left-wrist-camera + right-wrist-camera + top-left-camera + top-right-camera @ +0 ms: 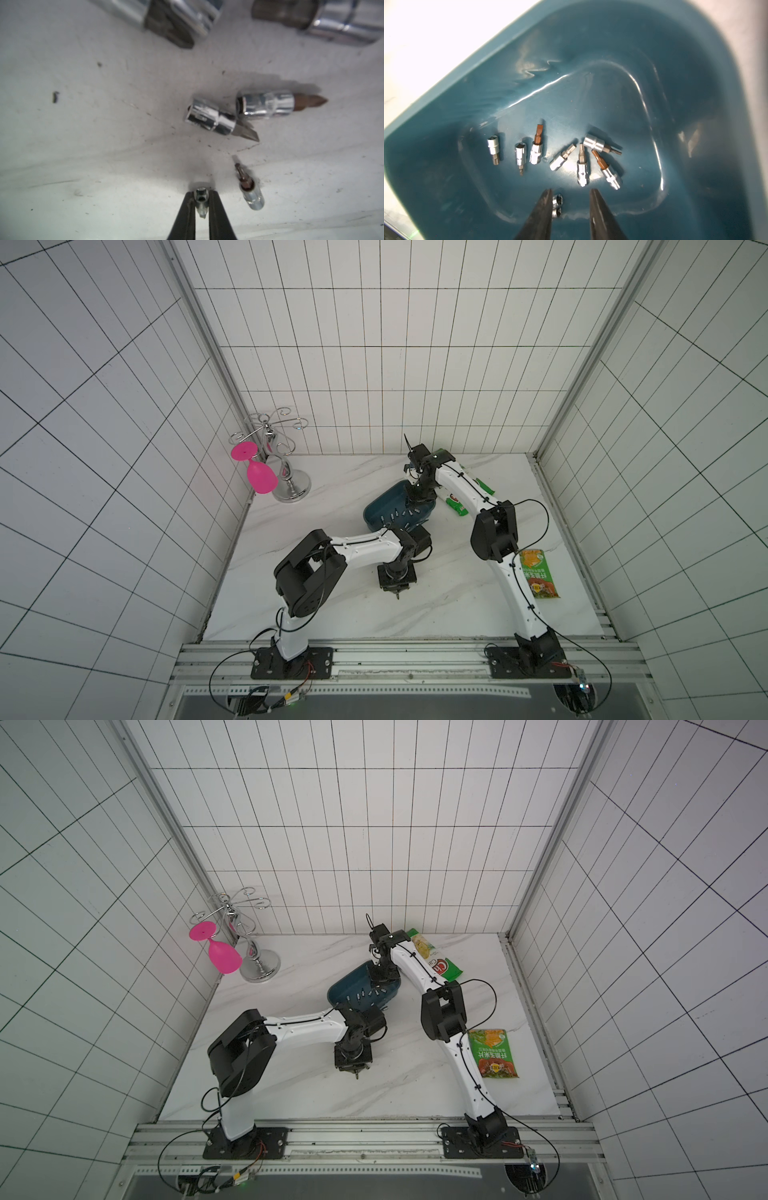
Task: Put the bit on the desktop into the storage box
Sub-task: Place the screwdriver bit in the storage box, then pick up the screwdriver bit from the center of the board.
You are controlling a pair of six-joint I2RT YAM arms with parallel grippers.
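Bit (pixel 201 200) at lower centre is clenched in our left pincer (pixel 201 192) on the table (pixel 83 124); our right pincer (pixel 571 191) gapes over the box (pixel 591 41). Next we should lift it across.

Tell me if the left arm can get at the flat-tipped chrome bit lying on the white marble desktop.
Probably not yet. Nothing blocks the flat-tipped chrome bit on the white marble desktop, close ahead, but the left claw is shut on a small chrome socket bit.

Blurred bits run off the left wrist view
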